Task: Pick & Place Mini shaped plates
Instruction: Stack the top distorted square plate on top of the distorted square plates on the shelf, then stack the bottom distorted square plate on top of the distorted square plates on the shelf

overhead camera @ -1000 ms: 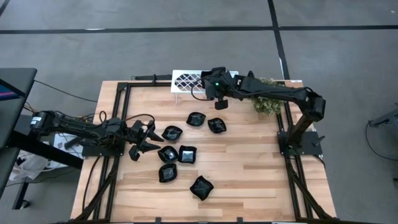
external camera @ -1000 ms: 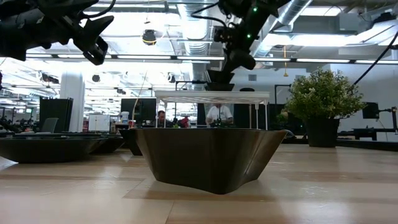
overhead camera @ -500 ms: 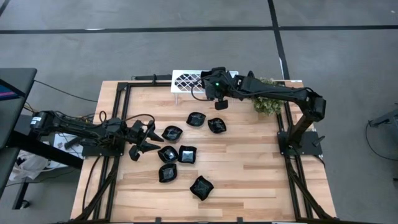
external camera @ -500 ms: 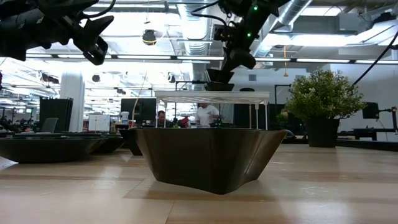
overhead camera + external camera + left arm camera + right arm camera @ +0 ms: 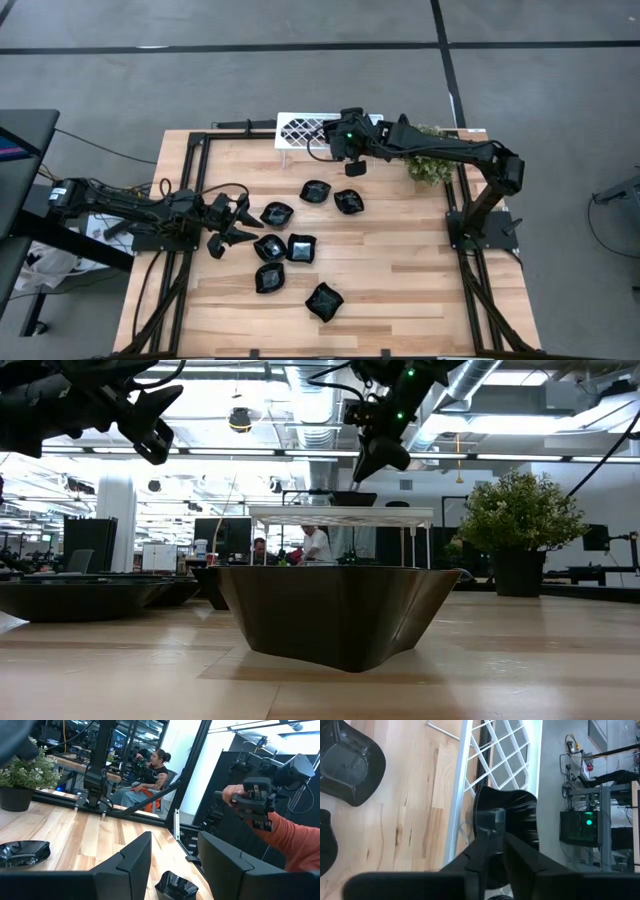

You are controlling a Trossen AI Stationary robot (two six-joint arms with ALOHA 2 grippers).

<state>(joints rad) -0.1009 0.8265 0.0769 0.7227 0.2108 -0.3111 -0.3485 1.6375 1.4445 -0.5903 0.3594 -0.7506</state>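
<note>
Wood desk fills the middle of the high view, with black frame rails along its left and right edges. Its lower right part is open wood with free room for moving. Seven mini shaped plates lie left of centre. Nearest, at the lower middle, is one plate, then one up and left of it. Two plates sit side by side above these. One plate lies just beside the left end effector, which reaches in low from the left edge with its fingers partly open and grasping nothing. Two more plates lie farther up. At the far edge stands the white lattice tray, with a green plant to its right. The right arm stretches from the right side to the tray. Its end effector points down, released, just above one plate that rests on the tray top.
</note>
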